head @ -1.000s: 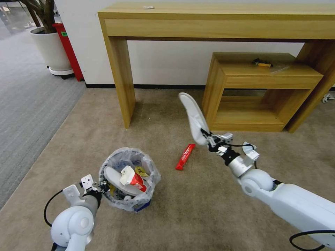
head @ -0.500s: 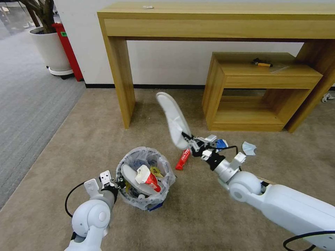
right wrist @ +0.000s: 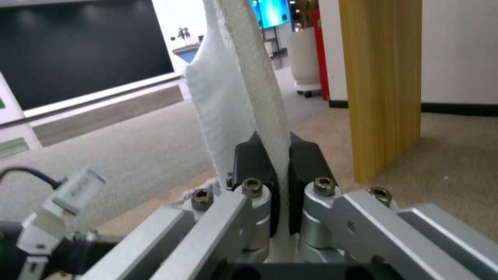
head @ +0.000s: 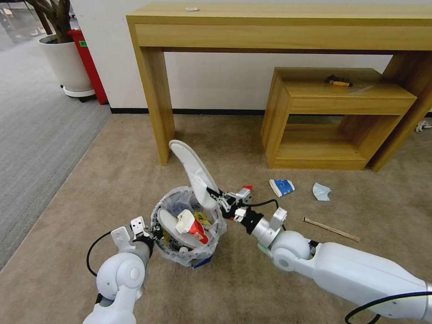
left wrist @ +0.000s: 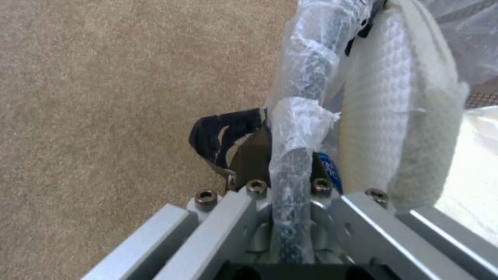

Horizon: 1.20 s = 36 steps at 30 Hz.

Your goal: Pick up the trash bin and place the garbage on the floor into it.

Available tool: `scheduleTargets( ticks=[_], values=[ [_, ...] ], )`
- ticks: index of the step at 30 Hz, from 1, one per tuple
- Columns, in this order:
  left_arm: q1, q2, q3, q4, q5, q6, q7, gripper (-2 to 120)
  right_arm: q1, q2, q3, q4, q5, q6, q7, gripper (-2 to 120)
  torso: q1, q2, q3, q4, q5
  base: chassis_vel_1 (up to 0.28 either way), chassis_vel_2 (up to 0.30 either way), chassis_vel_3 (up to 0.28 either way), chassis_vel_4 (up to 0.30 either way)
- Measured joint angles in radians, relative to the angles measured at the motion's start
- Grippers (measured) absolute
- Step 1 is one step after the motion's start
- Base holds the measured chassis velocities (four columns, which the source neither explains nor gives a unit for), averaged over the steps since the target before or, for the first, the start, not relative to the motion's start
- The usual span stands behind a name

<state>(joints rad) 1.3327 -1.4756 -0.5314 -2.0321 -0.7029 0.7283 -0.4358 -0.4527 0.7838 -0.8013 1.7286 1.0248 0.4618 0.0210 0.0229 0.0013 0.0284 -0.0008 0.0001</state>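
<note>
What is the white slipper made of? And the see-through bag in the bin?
The white slipper in the right hand looks like soft woven cloth, with a bumpy waffle texture. The bag lining the trash bin looks like thin clear plastic, crinkly and shiny.

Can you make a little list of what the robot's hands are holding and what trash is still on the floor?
left gripper: shut on the trash bin rim
right gripper: shut on white slipper, above the bin
in bin: another slipper, red-white wrapper
on floor: red wrapper, blue-white packet, pale blue mask, wooden stick
</note>
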Motion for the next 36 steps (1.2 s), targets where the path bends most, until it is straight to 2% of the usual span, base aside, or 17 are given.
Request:
scheduleTargets(
  ticks=[18, 21, 22, 25, 26, 29, 30, 33, 34, 36],
  values=[
    [-0.016, 0.016, -0.01, -0.004, -0.036, 0.001, -0.009, 0, -0.013, 0.029, -0.011, -0.052, -0.023, 0.002, 0.01, 2, 0.0, 0.0, 0.0, 0.0, -0.0001, 0.0, 0.0, 0.0, 0.0],
    [-0.022, 0.022, -0.011, 0.0, -0.043, 0.001, -0.01, 0, -0.015, 0.03, -0.006, -0.057, -0.026, -0.005, 0.007, 15, 0.0, 0.0, 0.0, 0.0, -0.0001, 0.0, 0.0, 0.0, 0.0],
    [-0.022, 0.022, -0.011, 0.0, -0.043, 0.001, -0.01, 0, -0.015, 0.03, -0.006, -0.057, -0.026, -0.005, 0.007, 15, 0.0, 0.0, 0.0, 0.0, -0.0001, 0.0, 0.0, 0.0, 0.0],
    [-0.028, 0.024, -0.012, 0.004, -0.048, 0.001, -0.011, 0, -0.013, 0.029, -0.005, -0.063, -0.027, -0.007, 0.004, 30, 0.0, 0.0, 0.0, 0.0, 0.0, 0.0, 0.0, 0.0, 0.0],
    [-0.028, 0.024, -0.012, 0.004, -0.048, 0.001, -0.011, 0, -0.013, 0.029, -0.005, -0.063, -0.027, -0.007, 0.004, 30, 0.0, 0.0, 0.0, 0.0, 0.0, 0.0, 0.0, 0.0, 0.0],
    [-0.031, 0.024, -0.011, 0.006, -0.05, 0.001, -0.012, 0, -0.014, 0.029, -0.004, -0.063, -0.031, -0.008, 0.003, 43, 0.0, 0.0, 0.0, 0.0, 0.0, 0.0, 0.0, 0.0, 0.0],
    [-0.031, 0.024, -0.011, 0.006, -0.05, 0.001, -0.012, 0, -0.014, 0.029, -0.004, -0.063, -0.031, -0.008, 0.003, 43, 0.0, 0.0, 0.0, 0.0, 0.0, 0.0, 0.0, 0.0, 0.0],
    [-0.036, 0.025, -0.01, 0.009, -0.051, 0.001, -0.012, 0, -0.015, 0.03, -0.003, -0.067, -0.033, -0.006, 0.003, 59, 0.0, 0.0, 0.0, 0.0, 0.0, 0.0, 0.0, 0.0, 0.0],
    [-0.036, 0.025, -0.01, 0.009, -0.051, 0.001, -0.012, 0, -0.015, 0.03, -0.003, -0.067, -0.033, -0.006, 0.003, 59, 0.0, 0.0, 0.0, 0.0, 0.0, 0.0, 0.0, 0.0, 0.0],
    [-0.039, 0.025, -0.01, 0.012, -0.052, 0.0, -0.012, 0, -0.013, 0.03, -0.002, -0.067, -0.033, -0.005, 0.003, 68, 0.0, 0.0, 0.0, 0.0, 0.0, 0.0, 0.0, 0.0, 0.0]
  ],
)
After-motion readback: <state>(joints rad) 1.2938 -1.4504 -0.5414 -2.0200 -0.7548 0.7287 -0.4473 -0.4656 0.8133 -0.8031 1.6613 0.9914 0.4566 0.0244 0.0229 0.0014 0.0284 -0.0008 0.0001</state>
